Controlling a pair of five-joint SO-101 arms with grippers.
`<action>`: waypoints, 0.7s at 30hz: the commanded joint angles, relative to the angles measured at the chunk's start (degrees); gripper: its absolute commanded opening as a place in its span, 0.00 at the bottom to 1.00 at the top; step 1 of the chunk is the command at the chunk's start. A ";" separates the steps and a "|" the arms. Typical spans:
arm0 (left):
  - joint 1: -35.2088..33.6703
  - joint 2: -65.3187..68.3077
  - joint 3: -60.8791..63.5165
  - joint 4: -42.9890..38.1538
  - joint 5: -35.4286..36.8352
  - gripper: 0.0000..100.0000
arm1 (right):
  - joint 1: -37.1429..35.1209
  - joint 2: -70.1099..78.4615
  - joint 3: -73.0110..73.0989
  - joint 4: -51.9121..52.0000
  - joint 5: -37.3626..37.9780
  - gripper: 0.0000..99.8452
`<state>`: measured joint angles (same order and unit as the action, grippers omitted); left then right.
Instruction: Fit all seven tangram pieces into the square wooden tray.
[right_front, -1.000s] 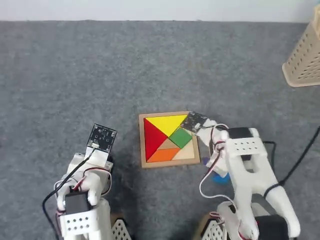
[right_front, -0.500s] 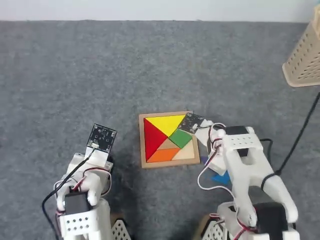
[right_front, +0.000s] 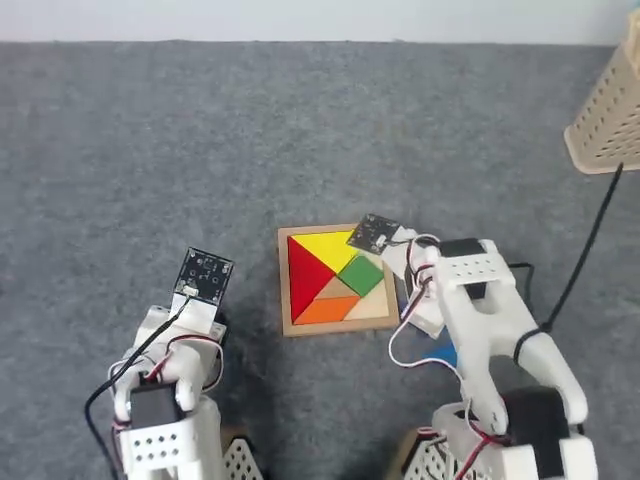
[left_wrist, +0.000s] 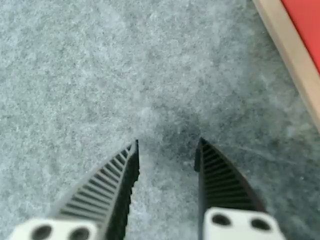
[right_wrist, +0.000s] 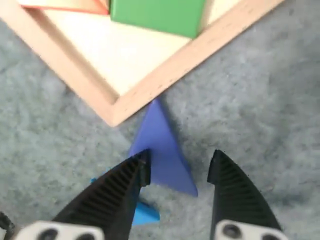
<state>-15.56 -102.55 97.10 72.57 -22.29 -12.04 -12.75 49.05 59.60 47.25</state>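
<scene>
The square wooden tray (right_front: 283, 285) holds a yellow triangle (right_front: 335, 246), a red triangle (right_front: 305, 275), a green square (right_front: 362, 274), an orange parallelogram (right_front: 328, 310) and a small tan triangle (right_front: 336, 289). My right arm (right_front: 470, 295) stands at the tray's right side. My right gripper (right_wrist: 180, 162) hangs open just outside a tray corner (right_wrist: 112, 112), over a dark blue triangle (right_wrist: 160, 150) lying on the carpet beside one finger. A light blue piece (right_wrist: 145, 212) (right_front: 443, 353) lies in front of it. My left gripper (left_wrist: 167, 150) is open over bare carpet, with the tray's edge (left_wrist: 285, 45) off to one side.
Grey carpet covers the table all around. A perforated beige container (right_front: 610, 110) stands at the far right. My left arm (right_front: 170, 350) rests left of the tray, near the front edge. Cables trail from the right arm.
My right arm has swung a little left toward the tray, and its wrist has shifted with it. The left arm has kept still.
</scene>
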 joint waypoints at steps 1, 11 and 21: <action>0.00 -0.53 -0.40 0.18 0.35 0.18 | -0.31 -1.80 -4.75 5.05 0.00 0.21; 0.00 -0.53 -0.40 0.18 0.35 0.18 | -0.66 -13.41 6.24 5.67 4.92 0.24; 0.00 -0.53 -0.40 0.18 0.35 0.18 | -1.45 -13.32 7.91 0.48 4.75 0.26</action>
<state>-15.56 -102.55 97.10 72.57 -22.29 -12.40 -23.38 57.32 61.63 51.38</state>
